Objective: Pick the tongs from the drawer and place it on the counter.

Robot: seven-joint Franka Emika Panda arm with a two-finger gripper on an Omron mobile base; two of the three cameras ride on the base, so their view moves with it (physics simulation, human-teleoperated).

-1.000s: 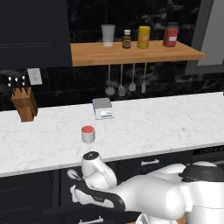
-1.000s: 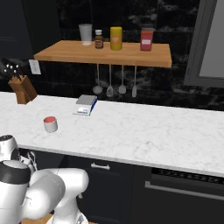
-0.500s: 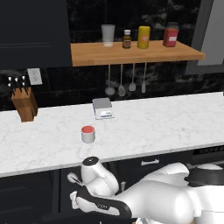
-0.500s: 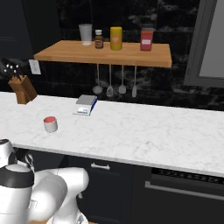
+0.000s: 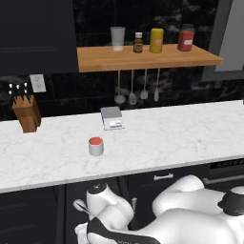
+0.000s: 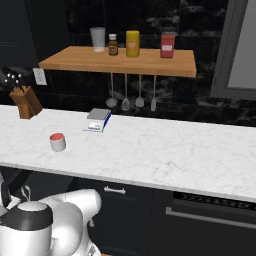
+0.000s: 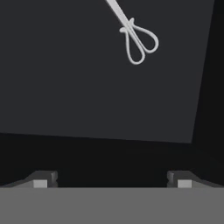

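Hand view: my hand is spread wide over the drawer, its flat dark floor under me. At the top lie the tongs, thin silver metal, two small scissor-like loops toward me, the shaft running off the upper edge. They lie well apart from my fingertips. I can read no writing on them.

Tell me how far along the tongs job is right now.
Done: the drawer looks open, with the tongs lying on its dark floor. In hand: the gripper hangs open above the drawer, holding nothing, the tongs off toward the view's top. Left: grasp, lift, and place them on the counter.
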